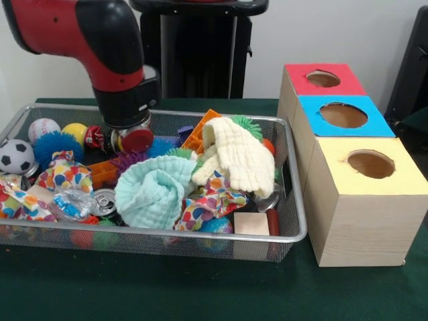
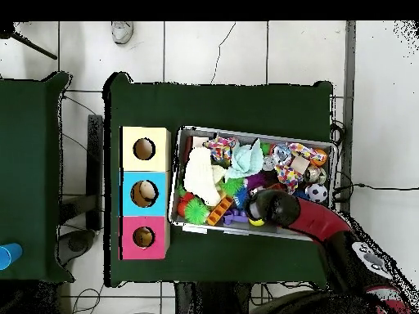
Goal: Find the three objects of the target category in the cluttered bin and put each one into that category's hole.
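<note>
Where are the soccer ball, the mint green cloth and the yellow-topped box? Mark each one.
soccer ball (image 1: 15, 156), front view, on its white face.
mint green cloth (image 1: 152, 192), front view, on its folded middle.
yellow-topped box (image 1: 401, 175), front view, on the top beside its hole.

Bin (image 1: 294, 200): silver wire mesh, metal | boxes (image 1: 354, 221): pale matt wood, painted tops | mint cloth (image 1: 150, 194) and cream cloth (image 1: 241, 157): soft, crinkled fabric | table cover (image 1: 200, 287): matt green cloth | arm (image 1: 100, 33): glossy plastic shell
</note>
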Robot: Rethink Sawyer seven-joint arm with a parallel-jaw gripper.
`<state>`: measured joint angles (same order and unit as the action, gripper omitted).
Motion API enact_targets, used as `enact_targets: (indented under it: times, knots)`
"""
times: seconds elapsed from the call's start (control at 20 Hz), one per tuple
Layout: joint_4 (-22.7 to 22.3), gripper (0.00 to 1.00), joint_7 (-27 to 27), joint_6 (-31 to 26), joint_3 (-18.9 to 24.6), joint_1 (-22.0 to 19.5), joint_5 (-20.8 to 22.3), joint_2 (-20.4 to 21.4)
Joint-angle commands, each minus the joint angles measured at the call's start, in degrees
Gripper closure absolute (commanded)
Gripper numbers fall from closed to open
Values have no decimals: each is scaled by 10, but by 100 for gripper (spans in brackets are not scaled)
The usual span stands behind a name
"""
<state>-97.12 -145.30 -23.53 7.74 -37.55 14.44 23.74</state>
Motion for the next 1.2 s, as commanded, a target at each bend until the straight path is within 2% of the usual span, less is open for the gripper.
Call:
enact_targets:
  times: [0.05,0.15,0.3,0.4,0.5,0.65,0.8,1.0,1.15,1.2]
  knots:
    - [-87,0,-12,5,66,52,-4,5]
    - [-81,0,-31,2,34,85,0,19]
    - [-28,0,-61,-7,-90,203,56,42]
    - [-1,0,-68,-14,-146,253,78,45]
    - [8,0,-62,-25,-165,274,76,50]
    - [6,0,-41,-37,-159,277,60,61]
    - [-17,0,-16,-62,-157,284,48,106]
    - [-24,0,0,-69,-169,296,54,137]
    - [-14,0,1,-60,-187,300,69,135]
    - [0,0,4,-49,-197,292,80,122]
